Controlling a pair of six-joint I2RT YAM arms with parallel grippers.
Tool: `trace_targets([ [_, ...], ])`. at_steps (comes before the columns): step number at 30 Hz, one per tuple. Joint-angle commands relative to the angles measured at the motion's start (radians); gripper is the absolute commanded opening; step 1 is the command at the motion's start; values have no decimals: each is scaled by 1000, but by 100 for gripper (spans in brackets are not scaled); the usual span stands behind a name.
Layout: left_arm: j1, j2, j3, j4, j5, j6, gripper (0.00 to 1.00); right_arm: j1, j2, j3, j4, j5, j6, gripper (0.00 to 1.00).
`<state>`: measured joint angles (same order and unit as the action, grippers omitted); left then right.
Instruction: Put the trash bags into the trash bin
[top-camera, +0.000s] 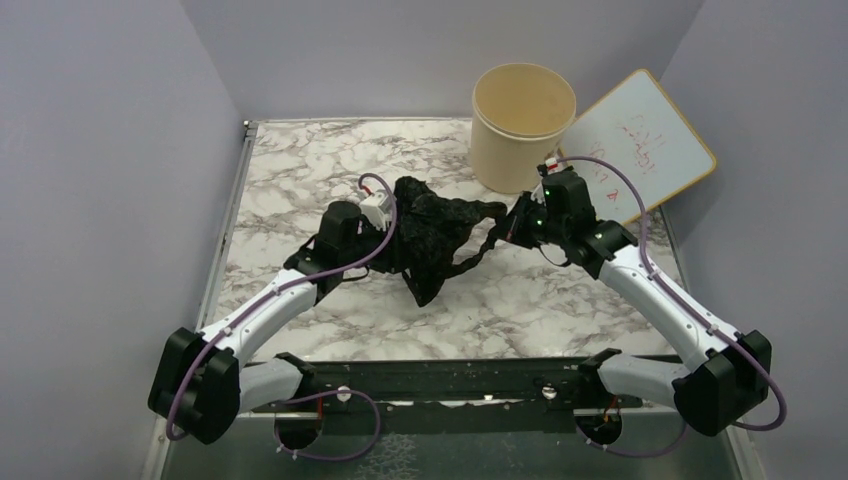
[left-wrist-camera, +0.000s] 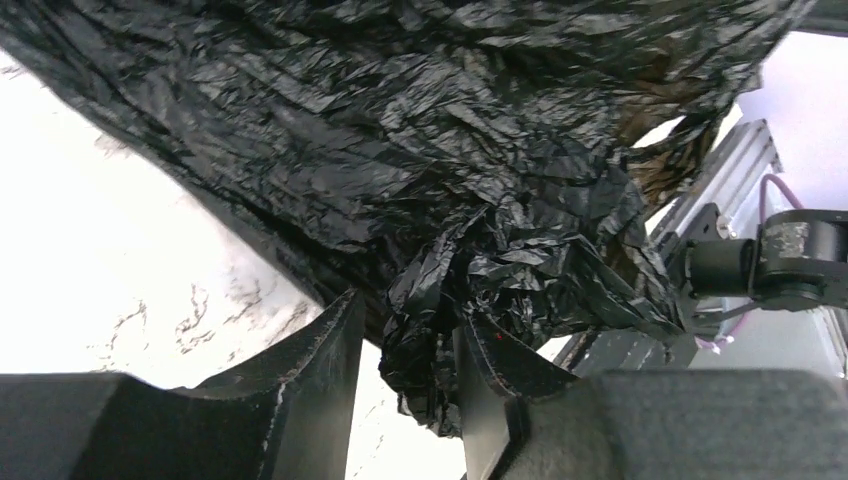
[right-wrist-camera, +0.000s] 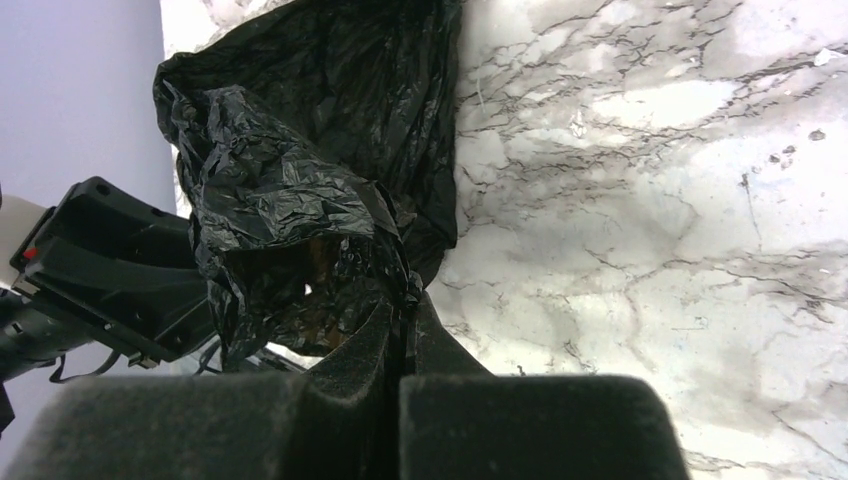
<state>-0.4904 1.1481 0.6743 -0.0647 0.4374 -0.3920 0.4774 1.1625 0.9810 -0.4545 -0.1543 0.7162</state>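
Observation:
The black crinkly trash bag (top-camera: 435, 235) hangs lifted over the middle of the marble table, stretched between both arms. My left gripper (top-camera: 394, 240) is at its left side. In the left wrist view the bag (left-wrist-camera: 400, 130) fills the top, and a bunched fold drops between my left gripper (left-wrist-camera: 405, 310) jaws. The fold lies against the right finger (left-wrist-camera: 495, 365), with a gap to the left finger (left-wrist-camera: 320, 370). My right gripper (top-camera: 515, 225) is shut on the bag's right edge. The right wrist view shows that gripper (right-wrist-camera: 405, 310) pinching the thin plastic (right-wrist-camera: 290, 190). The beige trash bin (top-camera: 522, 125) stands upright behind.
A whiteboard with a yellow frame (top-camera: 640, 140) leans at the back right, beside the bin. Purple walls close in the table's left, back and right sides. A metal rail (top-camera: 440, 380) runs along the near edge between the arm bases.

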Motion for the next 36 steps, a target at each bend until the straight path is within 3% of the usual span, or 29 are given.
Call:
trace_targets([
  [1,7,-3,21,98,124,-17,36,-6,17,9,45,-66,-16,0],
  [6,6,-49,42,67,132,-36,0,-8,23,3,51,-87,-26,1],
  [11,6,-147,54,78,62,-181,0,-12,-4,-32,138,-171,-25,8],
  [18,0,-231,-2,376,39,-494,0,-17,-80,-207,411,-266,104,31],
  [27,-17,-273,-14,404,-30,-562,0,-16,-168,-517,953,-273,413,41],
  [31,-26,-300,-50,422,-70,-595,0,-17,-194,-569,1045,-247,434,49],
  [36,-36,-319,-68,456,-111,-617,0,-16,-141,-568,1120,-361,441,52],
])
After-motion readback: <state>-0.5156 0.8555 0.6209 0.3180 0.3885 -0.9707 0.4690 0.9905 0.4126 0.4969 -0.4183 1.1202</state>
